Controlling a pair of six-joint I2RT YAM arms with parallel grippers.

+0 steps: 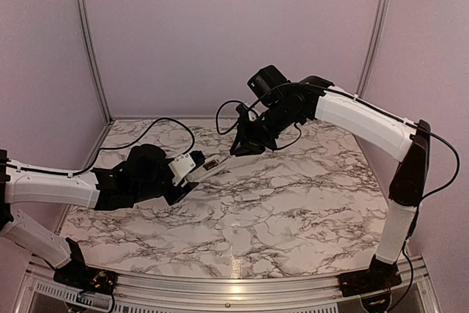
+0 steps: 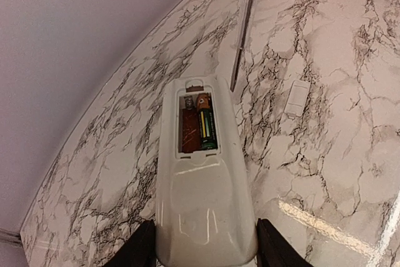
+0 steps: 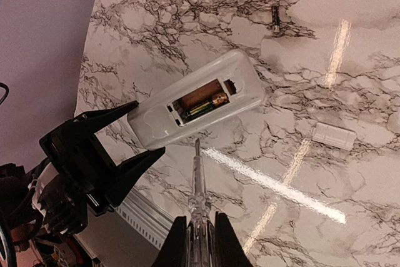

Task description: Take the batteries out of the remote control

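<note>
While my left fingers (image 2: 141, 249) clamp the remote control (image 2: 203, 198) by one end, its long axis points at the right arm (image 1: 366, 119), open bay (image 3: 201, 99) up. One battery (image 2: 207, 127) lies in that bay beside an empty slot (image 2: 189, 130); a second battery (image 3: 275, 18) lies on the tabletop (image 3: 300, 79). My right fingers (image 3: 176, 243) grip a thin probe (image 3: 197, 167) aimed at the bay.
</note>
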